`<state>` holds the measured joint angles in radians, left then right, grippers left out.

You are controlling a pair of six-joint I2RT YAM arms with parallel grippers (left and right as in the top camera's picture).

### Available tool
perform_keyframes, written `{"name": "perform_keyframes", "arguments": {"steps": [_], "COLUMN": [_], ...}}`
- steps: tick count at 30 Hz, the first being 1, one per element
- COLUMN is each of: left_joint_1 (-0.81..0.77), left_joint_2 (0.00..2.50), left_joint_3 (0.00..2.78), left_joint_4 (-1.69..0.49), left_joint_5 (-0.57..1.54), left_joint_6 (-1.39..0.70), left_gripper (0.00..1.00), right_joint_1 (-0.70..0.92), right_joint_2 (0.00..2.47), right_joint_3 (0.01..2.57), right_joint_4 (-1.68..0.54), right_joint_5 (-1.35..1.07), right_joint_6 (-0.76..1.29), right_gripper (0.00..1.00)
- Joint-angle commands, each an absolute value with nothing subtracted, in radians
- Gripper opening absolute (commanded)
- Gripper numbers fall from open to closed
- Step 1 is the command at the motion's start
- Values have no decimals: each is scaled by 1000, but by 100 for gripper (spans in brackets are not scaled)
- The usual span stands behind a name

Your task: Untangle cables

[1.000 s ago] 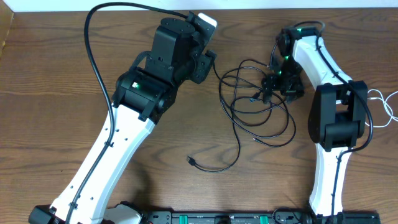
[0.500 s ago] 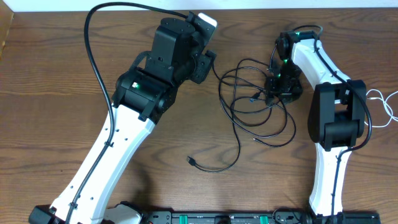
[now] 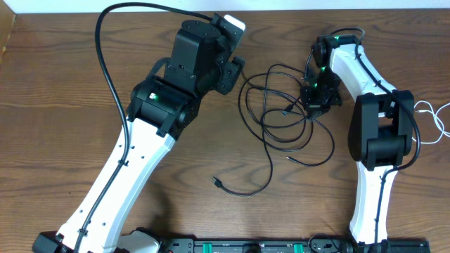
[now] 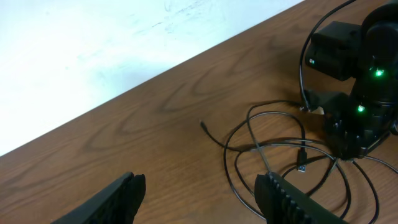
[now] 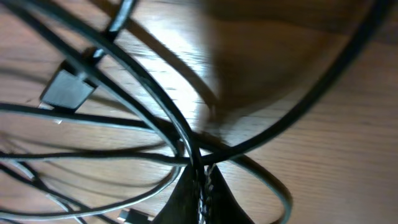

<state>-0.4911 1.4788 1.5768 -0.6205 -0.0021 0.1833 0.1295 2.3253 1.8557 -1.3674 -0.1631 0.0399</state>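
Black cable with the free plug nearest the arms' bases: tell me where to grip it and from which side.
Grip just behind the plug, where the black cable lies flat on bare table, clear of the tangle. Come straight down from above, jaws set across the cord; wood is open on both sides there.

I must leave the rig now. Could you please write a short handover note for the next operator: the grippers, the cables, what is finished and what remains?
Left gripper: open, empty, to the left of the tangle.
Right gripper: shut on strands of the black cables, at the right side of the tangle.
Cables: the black cables lie in overlapping loops on the table; one plug end lies free toward the front. The white cable lies apart near the right edge.
Done: the white cable looks separated.
Left: the black cables are crossed and need pulling apart.
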Motion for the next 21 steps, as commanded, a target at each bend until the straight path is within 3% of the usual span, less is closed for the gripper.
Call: {"name": "perform_keyframes", "arguments": {"steps": [1,21], "left_joint_1": [-488,-487], "left_joint_2": [1459,1459], "left_joint_3": [1580,1580], "left_joint_4": [-616,-619], "left_joint_5": [0,0], "left_joint_6": [186,186], "left_gripper": [62,62], "right_joint_1": [133,102], "right_joint_2": [2338,2218], "right_joint_3": [1851,1851], "right_joint_4": [-1361,-1240], "right_joint_5": [-294,-893], "right_joint_6": [-30,-242], "right_gripper": [1,1]}}
